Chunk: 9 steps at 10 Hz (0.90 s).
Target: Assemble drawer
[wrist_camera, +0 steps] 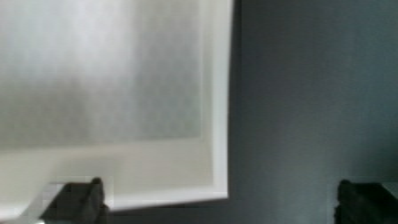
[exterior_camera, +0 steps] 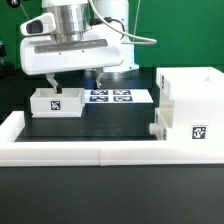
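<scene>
The arm (exterior_camera: 75, 30) comes down over the part of the black bench (exterior_camera: 100, 125) toward the exterior view's left, and its end effector (exterior_camera: 75, 80) is spread wide, with nothing clamped between the two fingers (exterior_camera: 52, 80). One finger hangs over a small tray (exterior_camera: 57, 101), a white open-top box with a black-and-white square tag on its front; the other finger hangs over bare black bench, and the marker board (exterior_camera: 120, 96) lies flat just beside the tray. Whether the first finger touches the tray cannot be told. The tall housing (exterior_camera: 195, 105) of the drawer stands well apart at the exterior view's right, upright, with a tag low on the face toward the camera. A small white piece (exterior_camera: 154, 129) sits low against the housing's side, too small to make out. A low white rail (exterior_camera: 80, 152) runs along the front of the bench. In the wrist view the end effector (wrist_camera: 221, 200) shows both dark fingertips (wrist_camera: 71, 200) far apart; the blurred white surface of the small tray (wrist_camera: 107, 100) fills the space by one tip and ends in a straight edge about midway, while the other tip is over bare dark bench (wrist_camera: 320, 100)
</scene>
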### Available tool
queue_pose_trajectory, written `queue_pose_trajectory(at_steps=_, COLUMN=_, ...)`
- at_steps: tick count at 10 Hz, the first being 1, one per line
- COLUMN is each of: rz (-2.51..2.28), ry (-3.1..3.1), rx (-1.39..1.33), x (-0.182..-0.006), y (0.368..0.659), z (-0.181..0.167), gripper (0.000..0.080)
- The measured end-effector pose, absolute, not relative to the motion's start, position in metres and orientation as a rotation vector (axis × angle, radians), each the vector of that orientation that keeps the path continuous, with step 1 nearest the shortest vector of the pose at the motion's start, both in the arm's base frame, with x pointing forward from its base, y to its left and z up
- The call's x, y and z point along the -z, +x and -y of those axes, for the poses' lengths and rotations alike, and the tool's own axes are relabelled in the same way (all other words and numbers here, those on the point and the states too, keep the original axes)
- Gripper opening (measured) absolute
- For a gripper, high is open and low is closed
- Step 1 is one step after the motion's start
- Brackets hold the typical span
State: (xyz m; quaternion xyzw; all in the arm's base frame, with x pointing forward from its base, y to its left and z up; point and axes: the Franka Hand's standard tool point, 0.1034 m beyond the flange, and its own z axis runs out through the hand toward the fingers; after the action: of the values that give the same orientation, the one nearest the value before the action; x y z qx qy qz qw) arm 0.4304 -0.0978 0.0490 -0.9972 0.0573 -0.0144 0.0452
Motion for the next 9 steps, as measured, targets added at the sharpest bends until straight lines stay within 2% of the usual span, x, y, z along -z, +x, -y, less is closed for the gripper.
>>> queue_pose_trajectory(at_steps=4, rz=-0.132, ry=-3.07, rx=0.07, x=-0.037, y=0.409, z=0.095, gripper=0.0649)
queue_pose_trajectory(at_steps=9, rz=-0.079, ry=-3.087, rx=0.095, x=-0.009, y=0.398, z=0.085, gripper=0.0649)
